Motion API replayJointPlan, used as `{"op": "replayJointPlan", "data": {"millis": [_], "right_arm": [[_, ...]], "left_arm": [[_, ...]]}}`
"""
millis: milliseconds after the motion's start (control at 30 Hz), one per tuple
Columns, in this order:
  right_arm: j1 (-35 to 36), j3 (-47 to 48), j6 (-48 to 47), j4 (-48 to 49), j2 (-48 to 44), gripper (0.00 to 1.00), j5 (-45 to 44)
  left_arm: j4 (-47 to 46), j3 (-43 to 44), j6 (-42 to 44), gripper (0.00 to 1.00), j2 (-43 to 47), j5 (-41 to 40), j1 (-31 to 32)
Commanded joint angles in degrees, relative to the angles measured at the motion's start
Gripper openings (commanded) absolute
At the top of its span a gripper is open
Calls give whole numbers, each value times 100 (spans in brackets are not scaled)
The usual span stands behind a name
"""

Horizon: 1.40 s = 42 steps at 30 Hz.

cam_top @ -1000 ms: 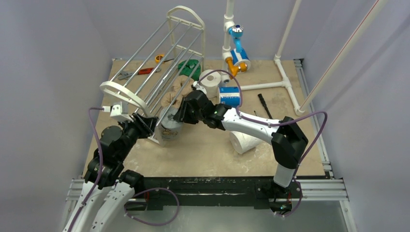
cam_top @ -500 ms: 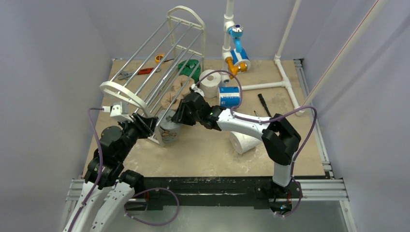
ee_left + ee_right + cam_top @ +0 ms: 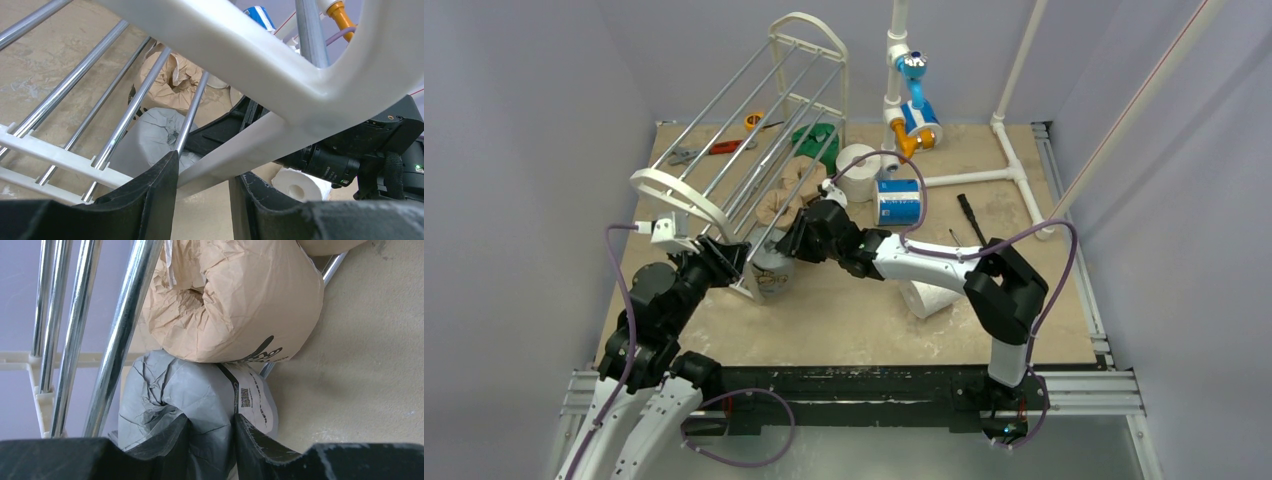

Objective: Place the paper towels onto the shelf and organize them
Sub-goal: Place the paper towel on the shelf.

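Note:
The shelf (image 3: 676, 190) stands tilted, and my left gripper (image 3: 724, 262) is shut on a white bar of its near end frame (image 3: 260, 135). My right gripper (image 3: 786, 248) is shut on the crumpled end of a grey roll (image 3: 200, 390), which sits under the silver rods (image 3: 125, 330) at the shelf's near end. A tan roll (image 3: 235, 305) rests against the grey one, and both show in the left wrist view too: grey roll (image 3: 150, 137), tan roll (image 3: 170, 80). A white roll (image 3: 857, 170), a blue-white roll (image 3: 899, 200) and a green roll (image 3: 819, 140) stand further back. Another white roll (image 3: 929, 295) lies on its side under my right arm.
A white pipe frame (image 3: 1004, 130) with blue and orange fittings (image 3: 914, 110) stands at the back right. Hand tools (image 3: 724, 147) and an orange tape (image 3: 752, 120) lie behind the shelf. A black screwdriver (image 3: 969, 215) lies right of the blue-white roll.
My right arm's elbow has swung left, and its gripper has shifted slightly left and nearer, still holding the grey roll. The left arm and the shelf have stayed put.

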<state>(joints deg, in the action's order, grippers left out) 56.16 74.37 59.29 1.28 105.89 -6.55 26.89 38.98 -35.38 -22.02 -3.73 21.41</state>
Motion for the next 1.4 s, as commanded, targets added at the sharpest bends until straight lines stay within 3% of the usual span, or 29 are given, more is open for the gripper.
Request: {"op": "replayJointPlan", "data": {"millis": [0, 633, 933, 1367], "right_arm": [[130, -59, 236, 787, -339, 31, -63], [286, -32, -483, 1475, 88, 34, 436], [290, 111, -672, 1125, 297, 45, 631], [281, -15, -1024, 590, -261, 64, 763]], "left_arm": [[386, -125, -466, 35, -2, 319, 38], [299, -209, -470, 35, -31, 346, 40], [328, -233, -457, 35, 0, 346, 43], [375, -251, -450, 35, 38, 295, 39]]}}
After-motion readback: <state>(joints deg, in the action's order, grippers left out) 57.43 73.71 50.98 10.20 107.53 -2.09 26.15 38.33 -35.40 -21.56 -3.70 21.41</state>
